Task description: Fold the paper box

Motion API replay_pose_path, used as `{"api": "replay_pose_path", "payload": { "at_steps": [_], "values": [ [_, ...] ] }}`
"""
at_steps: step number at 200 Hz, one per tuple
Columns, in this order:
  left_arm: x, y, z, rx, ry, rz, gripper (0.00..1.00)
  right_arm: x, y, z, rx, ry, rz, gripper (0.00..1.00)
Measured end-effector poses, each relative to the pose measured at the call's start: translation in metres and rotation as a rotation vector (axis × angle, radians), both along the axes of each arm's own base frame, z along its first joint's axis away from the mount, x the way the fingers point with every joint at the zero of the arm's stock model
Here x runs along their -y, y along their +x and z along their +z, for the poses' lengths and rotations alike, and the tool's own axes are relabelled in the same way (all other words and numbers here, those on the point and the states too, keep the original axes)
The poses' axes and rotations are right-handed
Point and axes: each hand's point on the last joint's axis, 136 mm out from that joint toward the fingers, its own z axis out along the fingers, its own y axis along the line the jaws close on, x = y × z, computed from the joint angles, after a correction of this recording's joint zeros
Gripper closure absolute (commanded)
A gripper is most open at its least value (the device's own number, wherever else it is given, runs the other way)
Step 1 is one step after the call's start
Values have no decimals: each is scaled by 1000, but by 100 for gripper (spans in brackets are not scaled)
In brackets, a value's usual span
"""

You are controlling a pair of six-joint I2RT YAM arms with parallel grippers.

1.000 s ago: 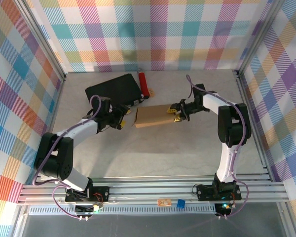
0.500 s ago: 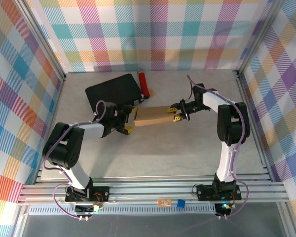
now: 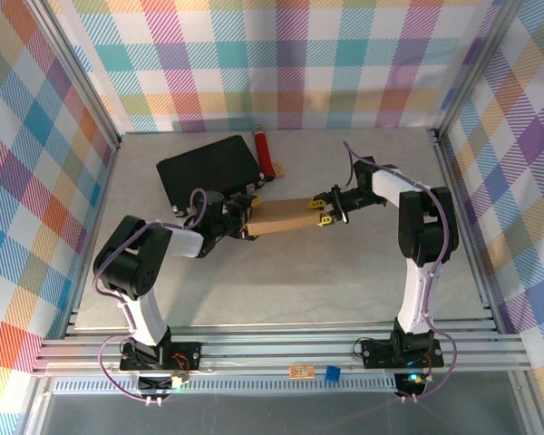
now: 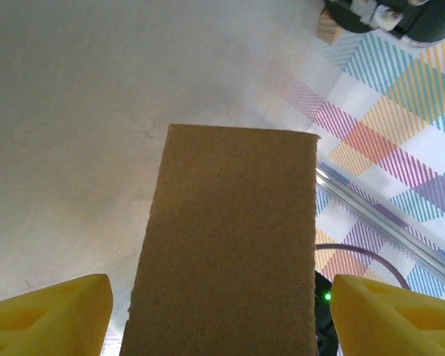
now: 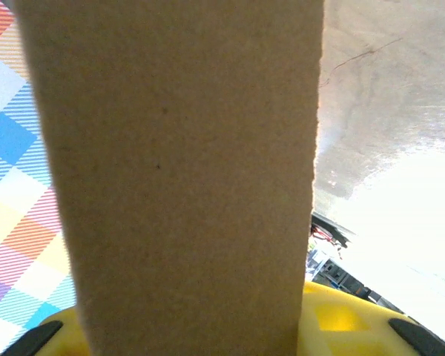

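Note:
The paper box is a flat brown cardboard piece hanging between both grippers in the middle of the table. My right gripper is shut on its right end; in the right wrist view the cardboard covers most of the frame, with a yellow finger beside it. My left gripper is at the box's left end. In the left wrist view the cardboard runs between the yellow fingers, with a narrow gap on each side, so that gripper stands open around it.
A black case lies at the back left, close behind the left gripper. A red cylinder lies beside it near the back wall. Checked walls close in three sides, and metal rails run along the front.
My left arm has reached right, bringing its gripper from short of the box onto its left end. The box now shows as a narrower strip. The right gripper has kept its hold.

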Motion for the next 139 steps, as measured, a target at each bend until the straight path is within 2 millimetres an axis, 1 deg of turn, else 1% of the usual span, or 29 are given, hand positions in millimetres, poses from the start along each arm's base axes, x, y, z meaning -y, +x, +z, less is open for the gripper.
{"api": "replay_pose_path", "payload": {
  "at_steps": [13, 22, 41, 66, 94, 120, 139],
  "values": [
    [-1, -1, -1, -13, -12, 13, 37, 0, 0, -4, -12, -1, 0, 65],
    [-1, -1, 0, -12, -18, 17, 39, 1, 0, -6, -18, -2, -3, 63],
    [-1, 0, 1, -20, -31, 28, 48, 2, 1, -8, -20, 1, -4, 53],
    [-1, -1, 0, -39, -40, 43, 51, 2, 0, -8, -12, 1, 2, 41],
    [-3, -2, 9, -41, -45, 58, 53, 3, -1, -7, 9, -10, 17, 29],
    [-6, -8, 17, -72, -40, 70, 54, 5, 3, -1, 56, -35, 34, 24],
    [-11, -18, 22, -113, -20, 73, 55, 8, 2, 6, 104, -70, 45, 23]
  ]
}}
